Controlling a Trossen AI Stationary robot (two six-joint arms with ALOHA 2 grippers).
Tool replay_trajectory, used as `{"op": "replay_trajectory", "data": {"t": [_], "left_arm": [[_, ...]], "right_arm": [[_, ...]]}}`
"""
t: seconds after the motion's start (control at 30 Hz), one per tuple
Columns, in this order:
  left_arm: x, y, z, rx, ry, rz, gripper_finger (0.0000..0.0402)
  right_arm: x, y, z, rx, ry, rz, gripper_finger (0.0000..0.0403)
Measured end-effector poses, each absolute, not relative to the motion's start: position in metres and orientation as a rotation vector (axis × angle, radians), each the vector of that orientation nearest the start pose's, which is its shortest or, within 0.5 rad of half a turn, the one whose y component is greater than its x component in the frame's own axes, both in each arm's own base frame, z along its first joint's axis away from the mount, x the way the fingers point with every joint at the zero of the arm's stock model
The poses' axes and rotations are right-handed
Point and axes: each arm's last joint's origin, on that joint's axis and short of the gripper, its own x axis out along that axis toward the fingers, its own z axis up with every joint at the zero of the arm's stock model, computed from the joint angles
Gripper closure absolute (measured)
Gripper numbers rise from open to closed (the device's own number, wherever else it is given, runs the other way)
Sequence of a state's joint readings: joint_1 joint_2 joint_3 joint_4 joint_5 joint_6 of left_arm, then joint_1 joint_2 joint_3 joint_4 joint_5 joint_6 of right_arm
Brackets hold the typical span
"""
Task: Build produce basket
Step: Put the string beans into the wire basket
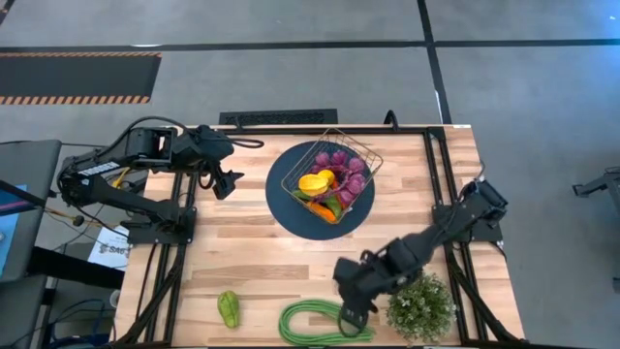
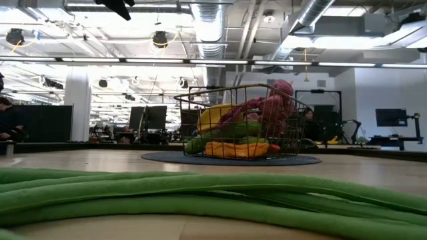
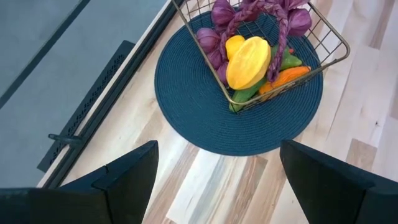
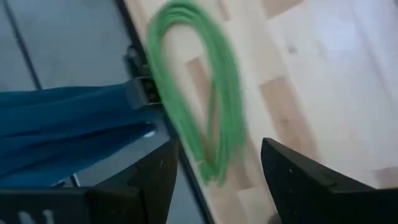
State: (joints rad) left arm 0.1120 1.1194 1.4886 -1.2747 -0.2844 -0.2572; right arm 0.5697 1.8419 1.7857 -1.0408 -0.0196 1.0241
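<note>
Basket on the blue plate already holds purple onions, lemon, carrots. Green beans and pepper are left on the tabletop. My right gripper, open, hovers over the beans; left gripper, open, waits.

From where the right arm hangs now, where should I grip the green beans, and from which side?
Come straight down from above. The beans lie flat on the table as a long looped bundle, so close across the bunched strands at the loop's right end, nearest the right gripper, whose jaws are open. The potted plant crowds a sideways approach.
</note>
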Motion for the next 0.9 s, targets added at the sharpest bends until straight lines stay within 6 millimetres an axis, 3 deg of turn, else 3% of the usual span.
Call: {"op": "replay_trajectory", "data": {"t": [0.27, 0.63, 0.9], "left_arm": [[0.169, 0.027, 0.41, -0.175, 0.848, 0.49, 0.0079], [0.169, 0.027, 0.41, -0.2, 0.842, 0.502, 0.0079], [0.169, 0.027, 0.41, -0.196, 0.84, 0.511, 0.0079]], "right_arm": [[0.315, 0.234, 0.295, 0.599, 1.31, -0.096, 0.0154], [0.342, 0.253, 0.246, 0.559, 1.415, 0.045, 0.0154], [0.355, 0.255, 0.222, 0.537, 1.482, 0.128, 0.0154]]}}
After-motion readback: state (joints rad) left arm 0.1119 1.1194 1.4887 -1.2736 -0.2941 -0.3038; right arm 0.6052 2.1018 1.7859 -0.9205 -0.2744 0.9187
